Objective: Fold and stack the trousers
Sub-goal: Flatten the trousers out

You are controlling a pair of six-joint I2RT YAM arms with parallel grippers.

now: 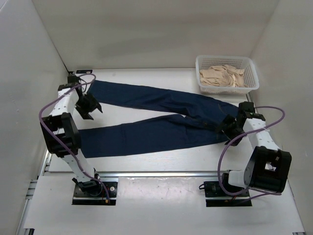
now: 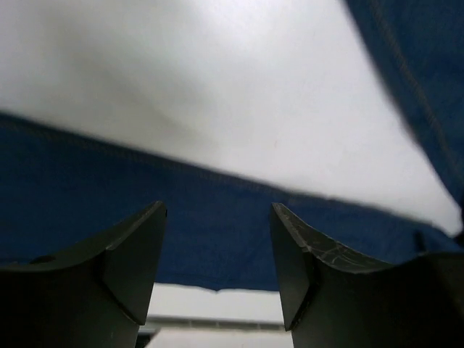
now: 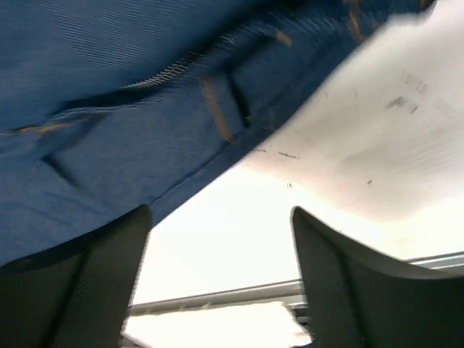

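Trousers: we see the dark jeans (image 1: 146, 137) lying flat across the surface (image 1: 161, 161), waist near the right edge, legs splayed toward the left edge.
Left end effector (image 1: 89, 108): fingers spread, holding nothing, between the two legs.
Right end effector (image 1: 228, 126): fingers spread, holding nothing, at the waistband.
Progress: we judge no fold made yet; folding and stacking remain.
Far right corner: basket (image 1: 252, 73) of beige cloth.
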